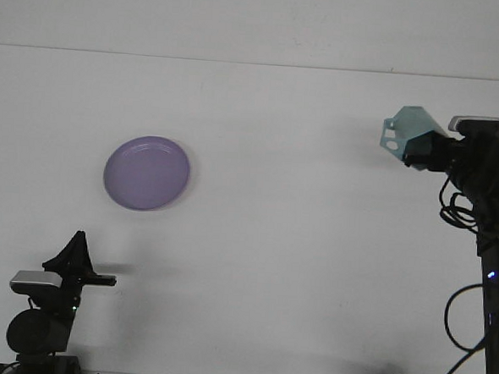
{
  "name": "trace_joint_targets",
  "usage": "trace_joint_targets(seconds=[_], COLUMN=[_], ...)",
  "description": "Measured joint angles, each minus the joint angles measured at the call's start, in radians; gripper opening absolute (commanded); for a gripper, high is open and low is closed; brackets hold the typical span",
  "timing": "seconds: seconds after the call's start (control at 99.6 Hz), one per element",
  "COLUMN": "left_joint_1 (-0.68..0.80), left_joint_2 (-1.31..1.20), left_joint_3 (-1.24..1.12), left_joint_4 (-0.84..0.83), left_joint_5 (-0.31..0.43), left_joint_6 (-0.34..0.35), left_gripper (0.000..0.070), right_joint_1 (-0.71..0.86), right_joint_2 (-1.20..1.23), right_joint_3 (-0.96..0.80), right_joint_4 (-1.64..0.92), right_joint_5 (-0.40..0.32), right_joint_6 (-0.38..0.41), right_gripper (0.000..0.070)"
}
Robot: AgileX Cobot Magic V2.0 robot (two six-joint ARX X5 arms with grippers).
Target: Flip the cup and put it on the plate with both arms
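teal cup (408, 129) held aloft by right gripper (423, 148) - purple plate (147, 172) well apart, left gripper (76, 257) low

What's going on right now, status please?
Right gripper shut on teal cup, raised. Left gripper parked low. Purple plate bare, nothing between.

— What do your arms look like from here?
— My left arm (42, 314) is matte black with a silver block; my right arm (485, 210) is black, looped cables, tiny blue light.
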Motion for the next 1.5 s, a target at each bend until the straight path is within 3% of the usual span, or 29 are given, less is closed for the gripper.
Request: trace_joint_targets(seconds=[0.231, 0.251, 0.371, 0.622, 0.753, 1.054, 1.495], left_joint_1=[0.0, 0.0, 0.0, 0.0, 0.0, 0.0, 0.0], left_joint_2=[0.0, 0.0, 0.0, 0.0, 0.0, 0.0, 0.0], left_joint_3=[0.0, 0.0, 0.0, 0.0, 0.0, 0.0, 0.0], left_joint_4=[0.002, 0.004, 0.005, 0.005, 0.005, 0.006, 0.006], left_joint_5=[0.0, 0.0, 0.0, 0.0, 0.0, 0.0, 0.0], left_joint_6=[-0.019, -0.025, -0.034, -0.037, -0.037, -0.037, -0.038], left_gripper=[0.0012, 0.0012, 0.0012, 0.0012, 0.0012, 0.0012, 0.0012], right_joint_1=[0.154, 0.214, 0.344, 0.587, 0.652, 0.72, 0.74], right_joint_2=[-0.043, -0.035, -0.005, 0.132, 0.237, 0.405, 0.414], right_joint_3=[0.076, 0.075, 0.075, 0.076, 0.076, 0.075, 0.075], right_joint_4=[-0.423, -0.536, -0.639, -0.666, -0.668, -0.624, -0.611], right_joint_5=[0.0, 0.013, 0.066, 0.147, 0.153, 0.155, 0.156], right_joint_6=[0.019, 0.021, 0.017, 0.017, 0.018, 0.018, 0.013], right_gripper=[0.0006, 0.0006, 0.0006, 0.0006, 0.0006, 0.0006, 0.0007])
